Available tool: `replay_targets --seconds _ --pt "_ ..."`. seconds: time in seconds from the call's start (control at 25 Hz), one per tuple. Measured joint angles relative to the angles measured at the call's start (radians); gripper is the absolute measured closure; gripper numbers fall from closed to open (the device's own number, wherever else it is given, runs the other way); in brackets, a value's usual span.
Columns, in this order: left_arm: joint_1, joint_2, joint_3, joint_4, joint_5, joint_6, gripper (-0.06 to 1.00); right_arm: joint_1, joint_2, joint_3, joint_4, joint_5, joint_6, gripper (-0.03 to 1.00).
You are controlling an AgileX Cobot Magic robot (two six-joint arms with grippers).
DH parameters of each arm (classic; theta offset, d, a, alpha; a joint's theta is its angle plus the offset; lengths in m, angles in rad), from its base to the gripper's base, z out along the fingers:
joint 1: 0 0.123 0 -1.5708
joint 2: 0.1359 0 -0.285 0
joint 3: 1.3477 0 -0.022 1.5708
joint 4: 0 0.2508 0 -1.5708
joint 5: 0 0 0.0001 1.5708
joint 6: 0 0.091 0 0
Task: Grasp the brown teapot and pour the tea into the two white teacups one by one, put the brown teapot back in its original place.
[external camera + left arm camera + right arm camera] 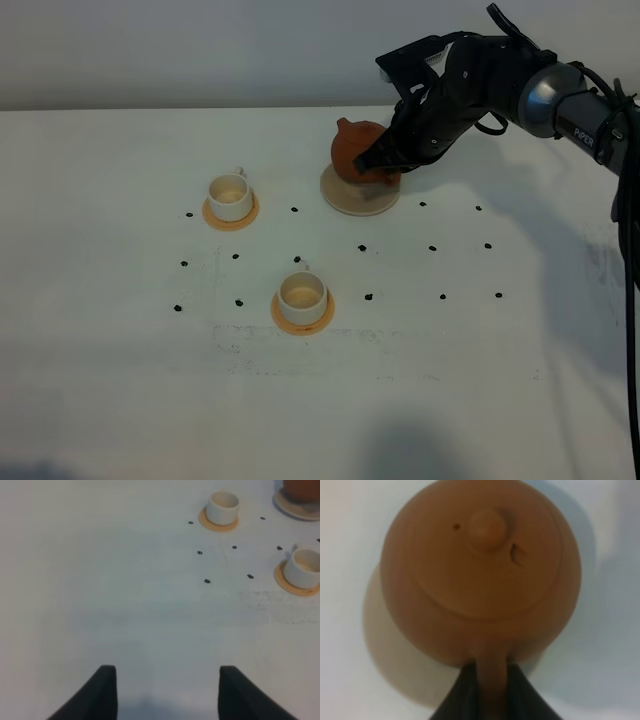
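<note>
The one brown teapot (358, 150) sits over the far part of the single round beige coaster (360, 203), right of centre on the white table (450, 390); whether it rests on the disc or hangs just above it I cannot tell. Its long axis, from spout to handle, runs slantwise, with the spout towards the far left and the loop handle towards the near right. There the right gripper (385, 160) is clamped on the handle, and the wrist view shows both fingers (462, 695) pressed against it. White lettering on that arm (585, 135) seems to read "PiPER". Left of the teapot stand the two white teacups (229, 195) (301, 293), each on its own orange-tan saucer (246, 221) (303, 324), two saucers in all, with the small cup handles turned to the far side. Small black marks (362, 247) dot the table in three rows. The left gripper (167, 695) hangs over bare table with its fingers apart, holding nothing.
</note>
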Motion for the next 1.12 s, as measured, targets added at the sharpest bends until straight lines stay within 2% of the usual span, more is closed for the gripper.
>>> replay_targets --seconds 0.2,0.52,0.84,0.96,1.12 --pt "0.000 0.000 0.000 0.000 0.000 0.000 0.47 -0.005 -0.029 0.002 -0.011 -0.027 -0.017 0.88" --pt "0.000 0.000 0.000 0.000 0.000 0.000 0.47 -0.005 -0.199 0.002 -0.030 -0.032 -0.028 0.88" --pt "0.000 0.000 0.000 0.000 0.000 0.000 0.47 0.006 -0.277 0.004 -0.034 0.052 -0.039 0.88" --pt "0.000 0.000 0.000 0.000 0.000 0.000 0.47 0.016 -0.328 0.050 -0.030 0.044 -0.047 0.88" --pt "0.000 0.000 0.000 0.000 0.000 0.000 0.47 0.017 -0.440 0.209 -0.021 -0.050 -0.047 0.88"
